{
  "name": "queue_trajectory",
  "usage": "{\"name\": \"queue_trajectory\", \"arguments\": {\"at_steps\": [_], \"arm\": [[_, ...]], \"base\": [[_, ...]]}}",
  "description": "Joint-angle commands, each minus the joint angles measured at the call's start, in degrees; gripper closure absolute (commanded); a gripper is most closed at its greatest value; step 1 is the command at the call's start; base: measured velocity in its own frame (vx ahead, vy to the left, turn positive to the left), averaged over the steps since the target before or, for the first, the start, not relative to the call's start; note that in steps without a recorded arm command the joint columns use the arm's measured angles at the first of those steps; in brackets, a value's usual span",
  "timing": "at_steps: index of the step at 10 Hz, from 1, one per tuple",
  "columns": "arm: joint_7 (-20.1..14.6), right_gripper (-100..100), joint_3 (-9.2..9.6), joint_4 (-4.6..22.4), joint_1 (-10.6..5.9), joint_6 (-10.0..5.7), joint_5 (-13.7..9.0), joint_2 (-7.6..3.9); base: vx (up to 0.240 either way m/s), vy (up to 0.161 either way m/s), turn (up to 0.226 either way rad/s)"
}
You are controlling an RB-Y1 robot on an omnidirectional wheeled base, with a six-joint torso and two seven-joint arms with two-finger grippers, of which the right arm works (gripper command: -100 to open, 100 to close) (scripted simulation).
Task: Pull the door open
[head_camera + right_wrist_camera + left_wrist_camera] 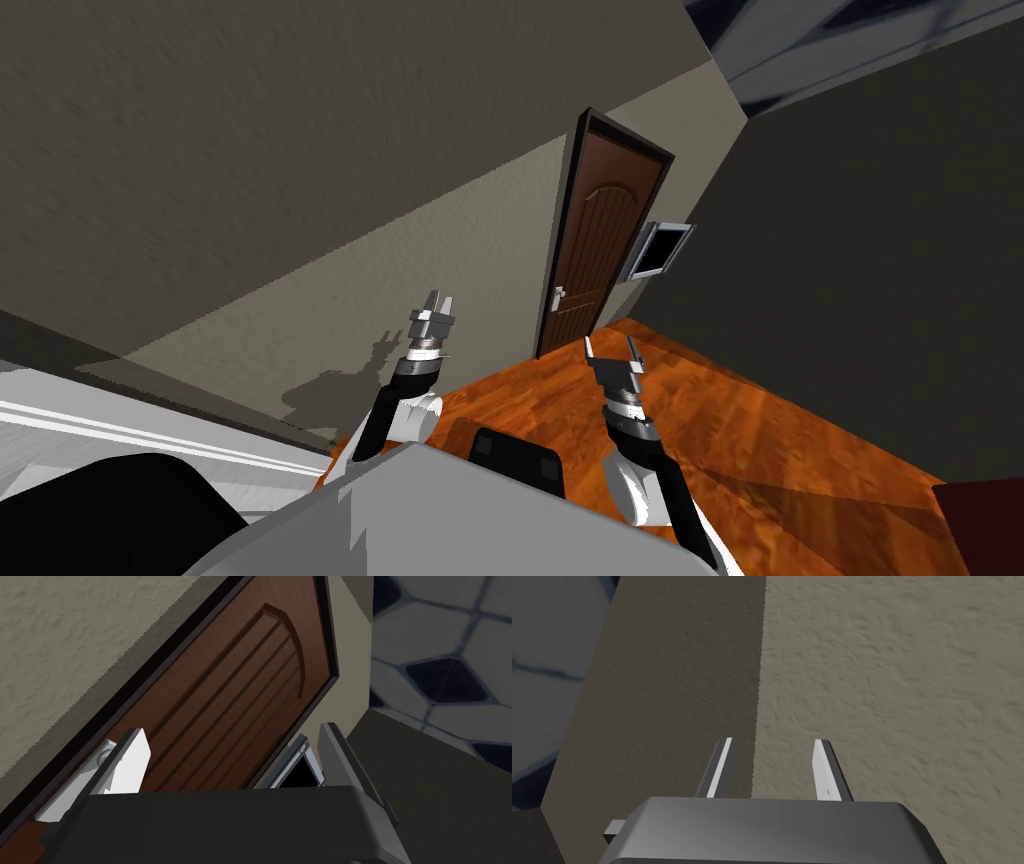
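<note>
The right tool [610, 345] is held wide open, with nothing between its fingers [131, 758]. It is raised ahead of the chest and aimed at the door [600, 240], which is seen at about 12 o'clock from it in the head view and well apart from it. The door is dark brown and panelled, and it appears to sit shut in its black frame. Its light grey lever handle [558, 295] is found on the edge nearer the left arm, at about 11 o'clock from the right tool. In the right wrist view the lever [75, 791] is partly covered by one finger of the tool, but no contact is made.

The left tool [441, 300] is seen at about 9 o'clock from the right one. It is parted more narrowly, nothing is held in it, and it is pointed at the beige wall [887, 676]. A small white-framed dark panel [660, 250] hangs at 3 o'clock from the door, and orange wooden floor [750, 420] lies between robot and door.

The step in hand is judged to be the approach, as the handle has not yet been reached. For the next move the gap must be closed and the open right tool lined up across the lever. The lever could then be gripped, pressed down and drawn back, with room left for the swing.
</note>
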Motion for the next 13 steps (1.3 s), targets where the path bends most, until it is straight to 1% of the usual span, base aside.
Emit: {"name": "queue_trajectory", "arguments": {"at_steps": [1, 2, 3, 5, 6, 7, 10, 11, 13], "arm": [[-2.03, -100, 1.01, 1.21, -0.65, 0.01, -1.81, -1.18], [-2.94, -100, 1.47, 1.78, -0.9, -0.02, -2.68, -1.8], [-4.79, -100, 2.39, 2.92, -1.42, -0.08, -4.42, -3.04], [-6.68, -100, 3.33, 4.09, -1.95, -0.14, -6.21, -4.31], [-8.57, -100, 4.28, 5.26, -2.48, -0.2, -8.0, -5.59], [-9.52, -100, 4.75, 5.84, -2.74, -0.24, -8.9, -6.22], [-12.36, -100, 6.16, 7.6, -3.54, -0.33, -11.59, -8.13], [-14.25, -100, 7.11, 8.77, -4.07, -0.4, -13.38, -9.4], [-16.14, -100, 8.05, 9.94, -4.6, -0.46, -15.17, -10.67]], "base": [[0.127, -0.069, 0.154], [0.109, -0.057, 0.098], [0.116, -0.069, 0.181], [0.109, -0.087, 0.112], [0.108, -0.084, 0.156], [0.108, -0.1, 0.174], [0.09, -0.069, 0.089], [0.105, -0.088, 0.176], [0.115, -0.092, 0.119]]}}
